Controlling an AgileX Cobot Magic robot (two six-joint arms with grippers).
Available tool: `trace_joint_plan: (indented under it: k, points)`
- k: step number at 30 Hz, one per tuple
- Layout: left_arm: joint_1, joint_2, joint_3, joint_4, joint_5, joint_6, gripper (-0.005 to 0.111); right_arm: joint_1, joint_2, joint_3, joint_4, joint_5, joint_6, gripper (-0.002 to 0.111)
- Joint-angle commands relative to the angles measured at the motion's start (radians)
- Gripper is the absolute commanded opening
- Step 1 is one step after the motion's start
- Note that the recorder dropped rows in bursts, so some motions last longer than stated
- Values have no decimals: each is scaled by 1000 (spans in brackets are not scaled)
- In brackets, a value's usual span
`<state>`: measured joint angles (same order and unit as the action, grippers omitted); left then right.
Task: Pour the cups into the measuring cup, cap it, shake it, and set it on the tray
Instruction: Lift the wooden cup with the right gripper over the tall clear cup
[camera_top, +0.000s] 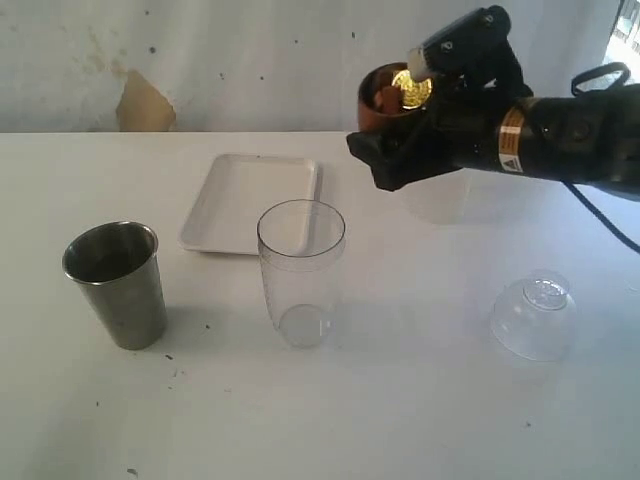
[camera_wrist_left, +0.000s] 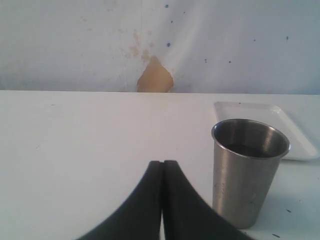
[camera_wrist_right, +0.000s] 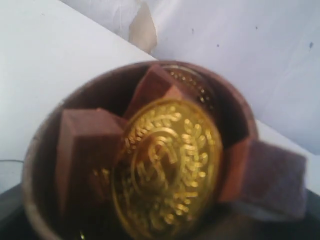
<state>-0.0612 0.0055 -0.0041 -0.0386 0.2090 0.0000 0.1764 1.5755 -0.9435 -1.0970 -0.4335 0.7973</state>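
My right gripper (camera_top: 392, 140) is shut on the small brown wooden cup (camera_top: 378, 100). It holds the cup tilted in the air, above and to the right of the clear measuring cup (camera_top: 300, 270). In the right wrist view the wooden cup (camera_wrist_right: 37, 150) holds a gold coin (camera_wrist_right: 167, 165) and brown blocks (camera_wrist_right: 82, 150). The measuring cup stands upright and looks empty. At the left, the steel tumbler (camera_top: 115, 285) stands upright on the table. My left gripper (camera_wrist_left: 163, 163) is shut on nothing, above the table beside the steel tumbler (camera_wrist_left: 247, 170). The white tray (camera_top: 250, 200) lies behind the measuring cup.
A clear dome lid (camera_top: 535, 315) rests on the table at the right. A faint frosted container (camera_top: 440, 200) shows under the right arm. The wall behind has a brown patch (camera_top: 145, 105). The left arm is out of the exterior view.
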Motion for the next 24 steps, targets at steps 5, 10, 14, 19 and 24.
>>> trace_joint_plan:
  k: [5, 10, 14, 19, 24]
  points:
    - [-1, -6, 4, 3, -13, 0, 0, 57, 91, -98, -6, 11, -107, 0]
    - [-1, -6, 4, 3, -13, 0, 0, 62, 161, -120, -6, 22, -210, 0]
    - [-1, -6, 4, 3, -13, 0, 0, 62, 182, -120, -6, 24, -308, 0]
    - [-1, -6, 4, 3, -13, 0, 0, 62, 182, -129, -6, 22, -369, 0]
    - [-1, -6, 4, 3, -13, 0, 0, 62, 182, -150, -6, 20, -451, 0]
